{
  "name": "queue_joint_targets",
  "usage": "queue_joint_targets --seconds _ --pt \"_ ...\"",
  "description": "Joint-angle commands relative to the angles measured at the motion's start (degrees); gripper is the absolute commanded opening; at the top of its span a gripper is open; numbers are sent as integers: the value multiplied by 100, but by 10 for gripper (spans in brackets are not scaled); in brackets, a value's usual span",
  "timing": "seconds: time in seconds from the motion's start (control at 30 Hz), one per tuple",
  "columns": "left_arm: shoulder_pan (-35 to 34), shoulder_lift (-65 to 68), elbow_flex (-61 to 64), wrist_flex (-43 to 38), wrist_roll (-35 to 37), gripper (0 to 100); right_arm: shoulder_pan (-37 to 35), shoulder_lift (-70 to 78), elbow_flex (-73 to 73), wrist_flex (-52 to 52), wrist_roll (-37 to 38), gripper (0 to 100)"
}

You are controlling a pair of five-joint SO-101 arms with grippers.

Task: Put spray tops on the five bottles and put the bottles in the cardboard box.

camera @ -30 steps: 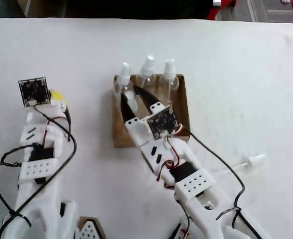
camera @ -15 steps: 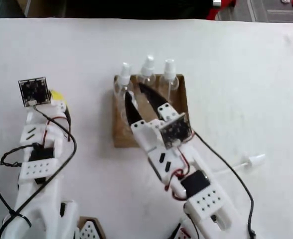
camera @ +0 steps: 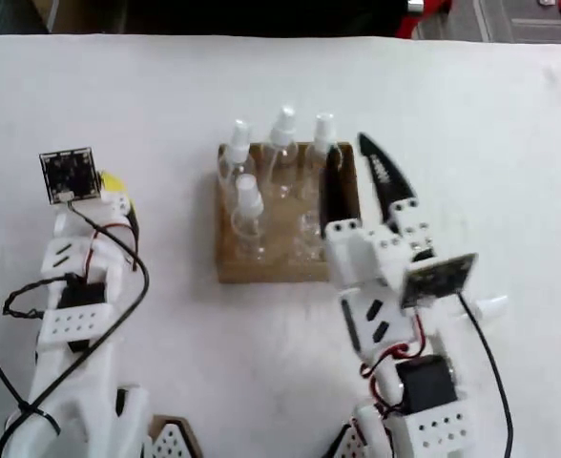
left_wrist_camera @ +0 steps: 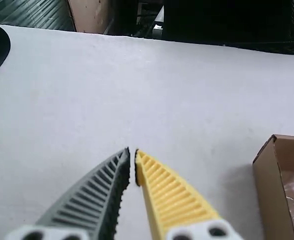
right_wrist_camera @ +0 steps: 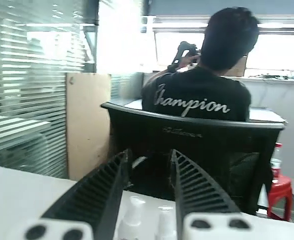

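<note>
Cardboard box (camera: 271, 269): on the bench (camera: 452, 105) between the two arms, open side up, holding the bottles.
Right gripper (camera: 349, 145): raised at the box's right wall, one jaw over the wall, the other outside it above the bench; jaws moderately apart, nothing between them.
Left gripper (left_wrist_camera: 132, 151): well apart from the box, on its left; grey and yellow jaws closed tip to tip, empty.
Bottles (camera: 282, 143): three capped, upright in a row along the box's far wall; a fourth capped bottle (camera: 249, 212) upright in front of them; something clear beside it near the right wall, perhaps the fifth, too faint to tell.
Loose spray top (camera: 491, 306): lying on the bench to the right, apart from the box, partly hidden by the right arm.
Progress: probably four of five done, one top left to fit.
Risk: lowering the spread jaws here could clip the box wall or tip the nearest bottle; light empty bottles likely to topple or slide; small top apt to roll away under a poor pinch.
In the way: right arm's own body over the loose top; a careless swing back could sweep it off the bench.
</note>
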Motion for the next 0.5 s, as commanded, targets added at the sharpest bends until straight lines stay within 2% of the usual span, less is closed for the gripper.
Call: queue_joint_targets --seconds 0.0,0.27,0.47 --pt "84 31 -44 -132 -53 28 804 -75 -695 418 -229 98" --pt "84 31 -44 -123 -53 28 2431 -92 -1319 611 -211 101" --pt "84 31 -44 -114 -53 28 3099 -453 -1301 611 -211 101"
